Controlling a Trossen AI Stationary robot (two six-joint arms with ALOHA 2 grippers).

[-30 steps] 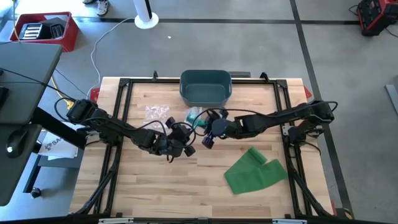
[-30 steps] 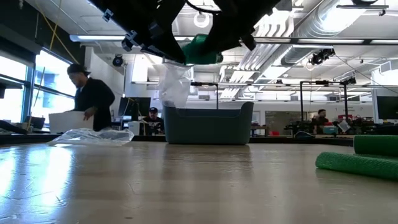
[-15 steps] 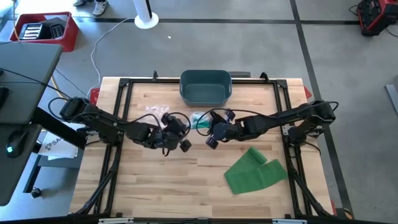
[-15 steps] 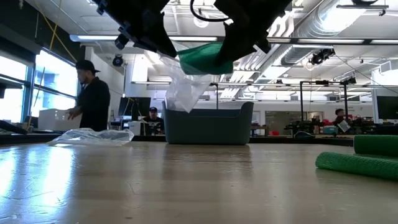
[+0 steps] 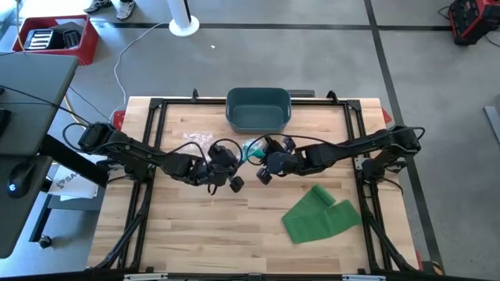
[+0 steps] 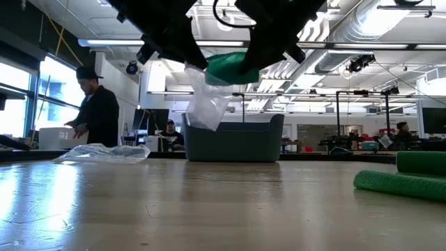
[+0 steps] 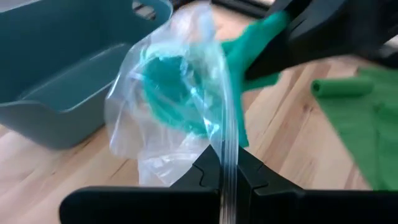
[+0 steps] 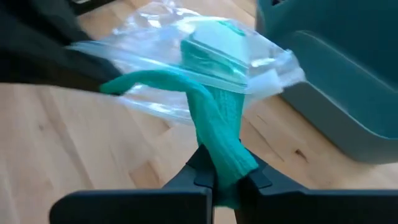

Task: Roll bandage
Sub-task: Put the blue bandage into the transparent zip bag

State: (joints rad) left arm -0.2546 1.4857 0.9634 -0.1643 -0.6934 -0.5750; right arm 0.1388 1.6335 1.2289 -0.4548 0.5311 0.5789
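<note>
My left gripper [image 7: 227, 177] is clamped on the clear bag [image 7: 168, 106]; my right gripper [image 8: 225, 175] pinches the teal bandage [image 8: 217, 127]. Both are held mid-air before the bin [image 5: 258, 109]. The bandage runs lengthwise from the bag mouth toward my right gripper, so the pull-out axis is rightward.

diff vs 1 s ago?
Left gripper, shut on the plastic bag, stayed in place. Right gripper still pinches the green bandage. Bin, unrolled bandage and spare bag unchanged.
</note>
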